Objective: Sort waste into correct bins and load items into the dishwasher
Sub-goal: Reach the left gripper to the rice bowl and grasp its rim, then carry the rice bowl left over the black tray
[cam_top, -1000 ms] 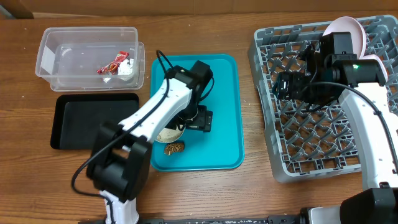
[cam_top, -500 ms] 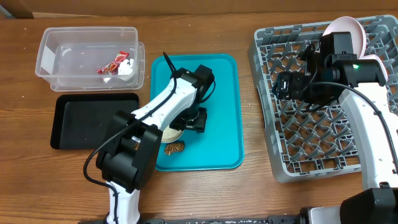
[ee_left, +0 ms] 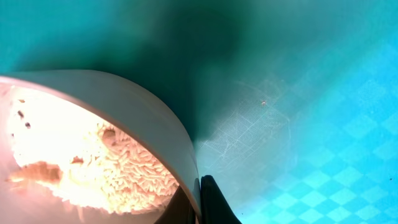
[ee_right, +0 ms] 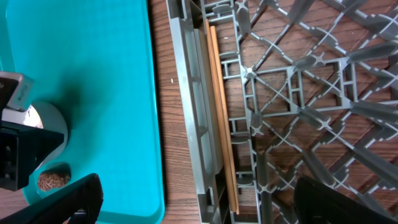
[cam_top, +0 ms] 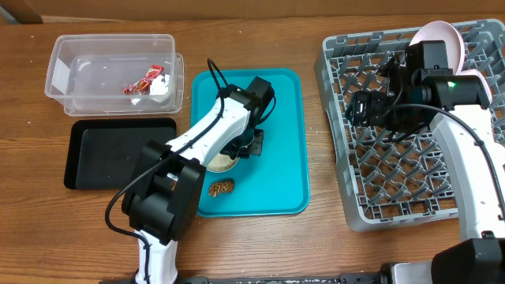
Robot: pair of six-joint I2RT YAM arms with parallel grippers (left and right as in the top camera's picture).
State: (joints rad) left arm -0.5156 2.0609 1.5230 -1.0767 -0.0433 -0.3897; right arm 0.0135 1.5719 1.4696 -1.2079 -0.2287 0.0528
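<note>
On the teal tray (cam_top: 276,158) stands a white bowl (cam_top: 220,163) of whitish rice (ee_left: 124,168). My left gripper (cam_top: 247,147) is shut on its rim, one black finger (ee_left: 216,204) outside the wall and one inside. A brown food lump (cam_top: 222,188) lies on the tray just in front of the bowl. My right gripper (cam_top: 363,106) hangs open over the left edge of the grey dish rack (cam_top: 410,150), with nothing between its fingers. Wooden chopsticks (ee_right: 221,112) lie along that edge of the rack. A pink plate (cam_top: 439,38) stands at the rack's back.
The clear tub (cam_top: 79,75) at the back left holds a red wrapper (cam_top: 145,79) and a white scrap (cam_top: 162,87). A black tray (cam_top: 118,154) lies in front of it, left of the teal tray. Bare wood separates the teal tray from the rack.
My left gripper has gone from wide open to shut on the bowl's rim, shifting slightly over the tray. The right arm has not moved.
</note>
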